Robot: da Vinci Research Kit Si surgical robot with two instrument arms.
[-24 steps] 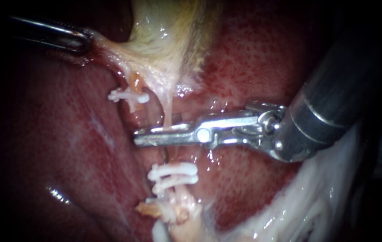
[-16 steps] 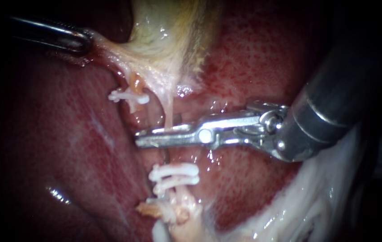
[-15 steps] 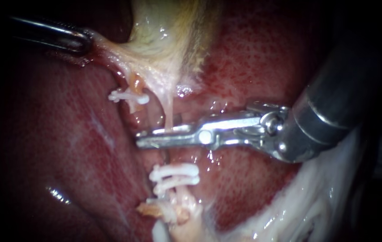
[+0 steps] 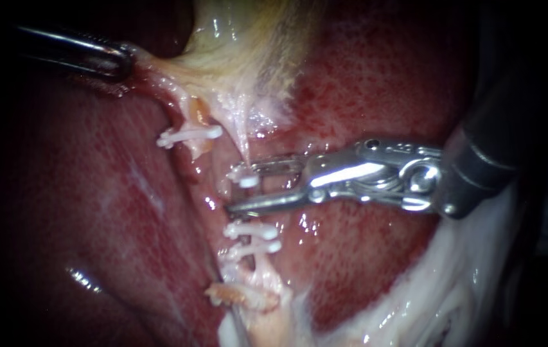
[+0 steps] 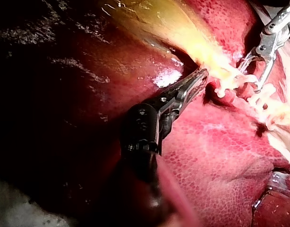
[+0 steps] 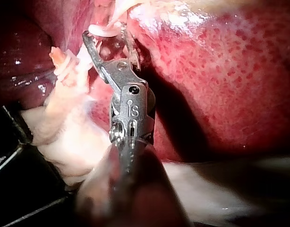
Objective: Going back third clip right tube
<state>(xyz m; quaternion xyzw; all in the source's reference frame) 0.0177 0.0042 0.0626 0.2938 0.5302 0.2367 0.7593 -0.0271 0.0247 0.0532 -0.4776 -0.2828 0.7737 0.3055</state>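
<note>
The right instrument [image 4: 241,191] sits centre frame, jaws parted and empty, the third clip [image 4: 246,179] crosswise on the upright right tube [image 4: 243,151] at its upper tip, so the way out looks rightward; the left instrument [image 4: 121,58] clamps the gallbladder [image 4: 241,38] upper left.

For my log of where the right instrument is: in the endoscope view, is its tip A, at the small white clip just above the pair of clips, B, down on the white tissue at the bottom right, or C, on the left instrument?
A: the right instrument reaches the small white clip just above the pair of clips, far from the left instrument holding the gallbladder.
</note>
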